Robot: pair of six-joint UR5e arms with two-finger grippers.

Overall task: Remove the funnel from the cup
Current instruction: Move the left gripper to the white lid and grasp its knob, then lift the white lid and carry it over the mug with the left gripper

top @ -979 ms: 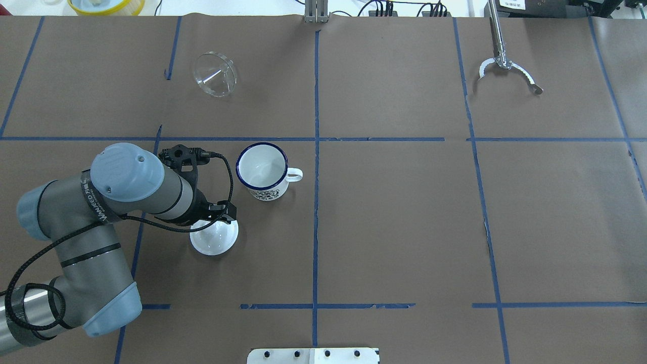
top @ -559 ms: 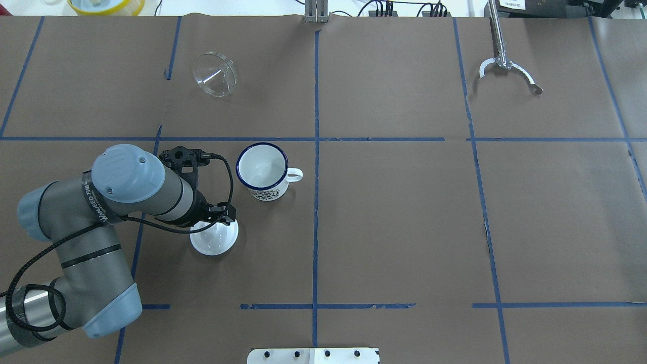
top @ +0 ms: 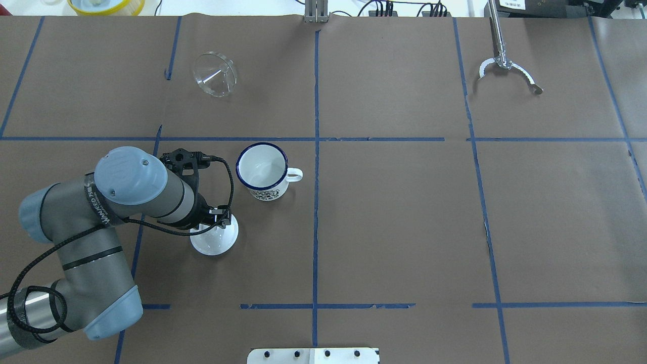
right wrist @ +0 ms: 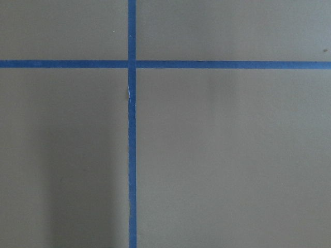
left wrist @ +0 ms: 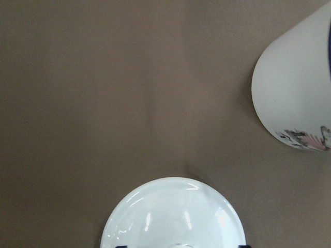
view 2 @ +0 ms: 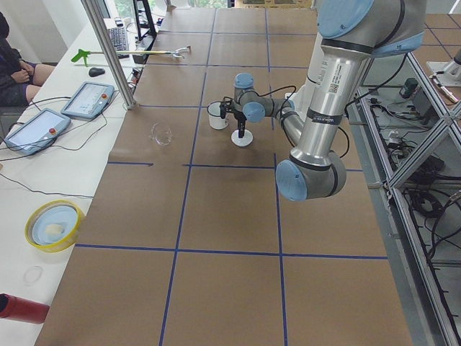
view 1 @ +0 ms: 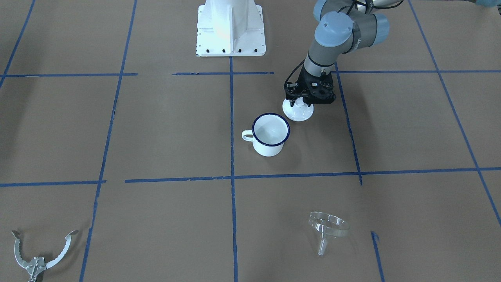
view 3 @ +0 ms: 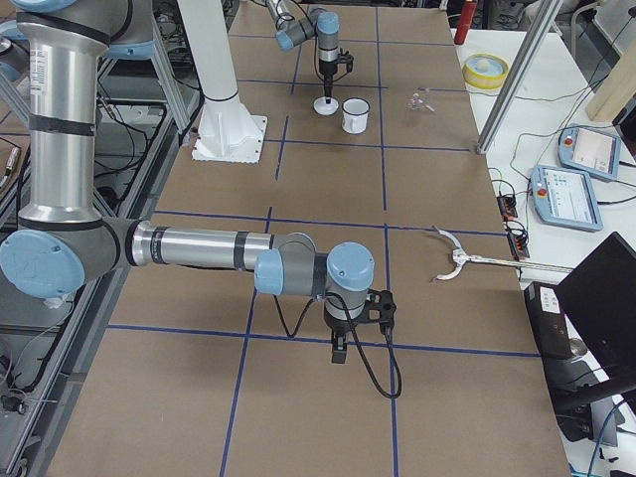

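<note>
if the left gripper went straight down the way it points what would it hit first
Probably the round white lid with a knob, directly beneath the left gripper. The knob seems between its jaws, so depth is unclear.

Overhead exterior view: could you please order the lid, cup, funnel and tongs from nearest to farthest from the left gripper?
1. Lid, directly under the left gripper.
2. Cup, up and right.
3. Funnel, far side, left half.
4. Tongs, far right.

Bright even light, soft shadows, sharp focus
</note>
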